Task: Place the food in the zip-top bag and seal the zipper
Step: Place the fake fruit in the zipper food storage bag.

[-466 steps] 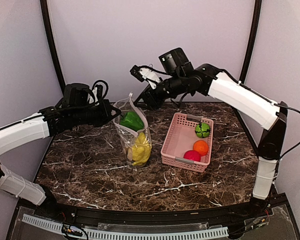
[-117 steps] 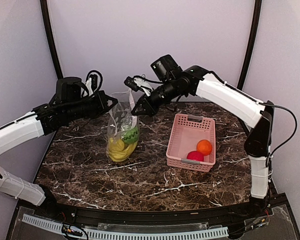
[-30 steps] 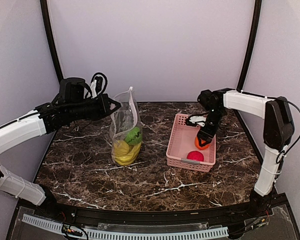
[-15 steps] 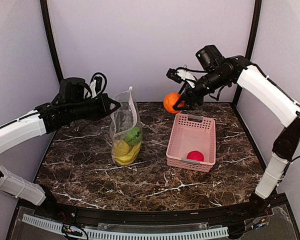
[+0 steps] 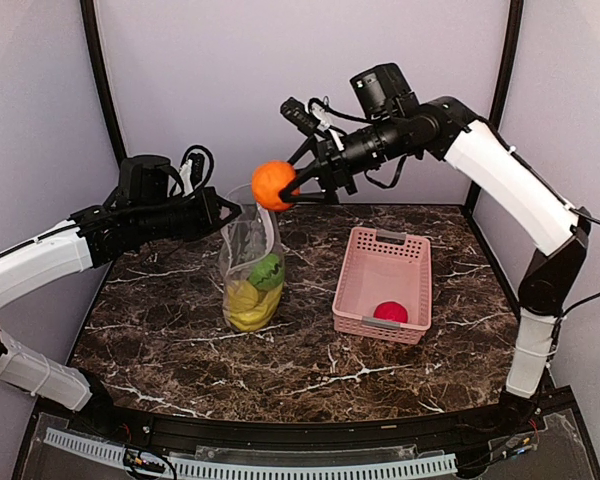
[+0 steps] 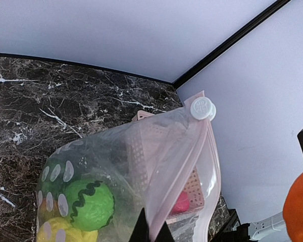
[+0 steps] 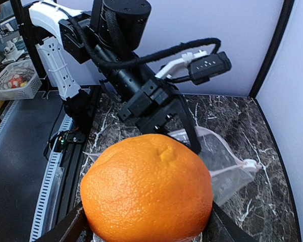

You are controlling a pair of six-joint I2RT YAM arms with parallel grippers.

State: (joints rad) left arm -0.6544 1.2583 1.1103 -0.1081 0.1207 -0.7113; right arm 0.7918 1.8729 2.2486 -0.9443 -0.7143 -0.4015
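The clear dotted zip-top bag (image 5: 252, 262) stands upright at centre left with yellow and green food (image 5: 252, 293) in its bottom. My left gripper (image 5: 230, 210) is shut on the bag's mouth edge and holds it up; in the left wrist view the fingertips (image 6: 152, 233) pinch the pink zipper strip (image 6: 184, 161), whose white slider (image 6: 202, 108) sits at the top corner. My right gripper (image 5: 290, 188) is shut on the orange (image 5: 273, 185) and holds it in the air right above the bag's mouth; the orange fills the right wrist view (image 7: 147, 189). A red-pink ball (image 5: 387, 311) lies in the basket.
The pink lattice basket (image 5: 362, 265) stands right of the bag on the dark marble table (image 5: 180, 340). Black frame posts and pale walls close in the back. The bag's open mouth (image 7: 217, 161) shows behind the orange in the right wrist view.
My right gripper picked the orange out of the basket, lifted it and carried it left to above the bag's mouth. The left arm and bag have moved only a little.
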